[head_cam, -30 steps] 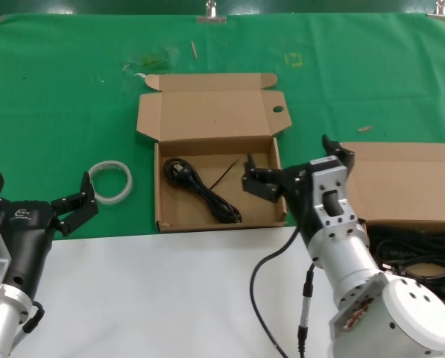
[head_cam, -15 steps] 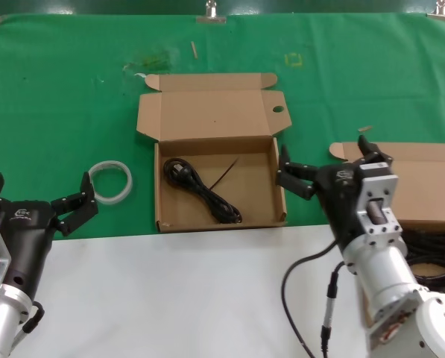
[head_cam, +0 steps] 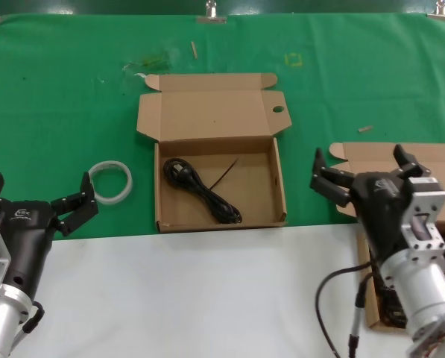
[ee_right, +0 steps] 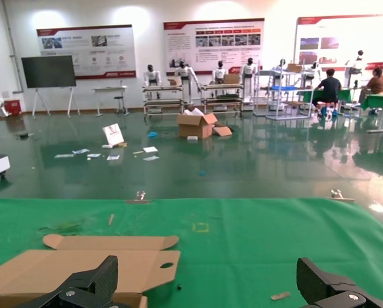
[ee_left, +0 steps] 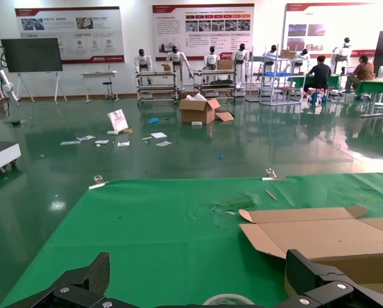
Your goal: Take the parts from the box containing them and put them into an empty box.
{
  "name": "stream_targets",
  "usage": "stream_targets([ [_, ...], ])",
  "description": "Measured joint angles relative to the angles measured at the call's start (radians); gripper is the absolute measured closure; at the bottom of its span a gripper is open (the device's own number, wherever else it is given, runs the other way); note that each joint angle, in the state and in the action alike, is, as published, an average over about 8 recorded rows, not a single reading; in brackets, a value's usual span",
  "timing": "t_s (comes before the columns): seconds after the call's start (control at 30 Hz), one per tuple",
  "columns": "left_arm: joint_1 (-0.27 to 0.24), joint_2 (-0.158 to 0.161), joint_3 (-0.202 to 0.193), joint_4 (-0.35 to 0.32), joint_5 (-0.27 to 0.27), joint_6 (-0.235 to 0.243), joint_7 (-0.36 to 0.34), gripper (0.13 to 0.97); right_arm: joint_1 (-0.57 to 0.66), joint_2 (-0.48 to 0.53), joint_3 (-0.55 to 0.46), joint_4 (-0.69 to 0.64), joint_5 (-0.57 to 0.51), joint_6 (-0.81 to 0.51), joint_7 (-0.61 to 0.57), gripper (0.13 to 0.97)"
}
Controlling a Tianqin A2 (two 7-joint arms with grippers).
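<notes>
The cardboard box with a round hole in its lid (head_cam: 219, 112) lies open in the middle of the green cloth. One coiled black cable (head_cam: 201, 191) rests inside it. The plain-lidded box (head_cam: 431, 173) sits at the right, mostly behind my right arm, and dark cables (head_cam: 384, 300) show in it beside the arm. My right gripper (head_cam: 360, 165) hangs open and empty over that box's left side. In the right wrist view the open right gripper (ee_right: 210, 285) faces the holed lid (ee_right: 82, 263). My left gripper (head_cam: 39, 190) waits open at the near left.
A white ring of tape (head_cam: 110, 181) lies on the cloth just beyond the left gripper and shows again as the tape ring (ee_left: 228, 299). A white sheet (head_cam: 192, 298) covers the near table. Small scraps (head_cam: 365, 128) dot the cloth.
My right gripper has swung right, from over the holed box's right wall to above the plain-lidded box, staying open. The left arm has not moved.
</notes>
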Motion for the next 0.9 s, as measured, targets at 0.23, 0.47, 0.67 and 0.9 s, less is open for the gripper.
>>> stream_targets([
  [0.23,0.000,0.000,0.000,0.000,0.000,0.000,0.000,0.132,-0.044,0.000,0.072,0.020,-0.084,-0.055,0.100,0.129],
  [0.47,0.000,0.000,0.000,0.000,0.000,0.000,0.000,0.132,-0.059,-0.001,0.095,0.027,-0.112,-0.073,0.133,0.129],
  [0.67,0.000,0.000,0.000,0.000,0.000,0.000,0.000,0.132,-0.059,-0.001,0.096,0.027,-0.113,-0.073,0.133,0.129],
  [0.9,0.000,0.000,0.000,0.000,0.000,0.000,0.000,0.132,-0.059,-0.001,0.096,0.027,-0.113,-0.073,0.133,0.129],
])
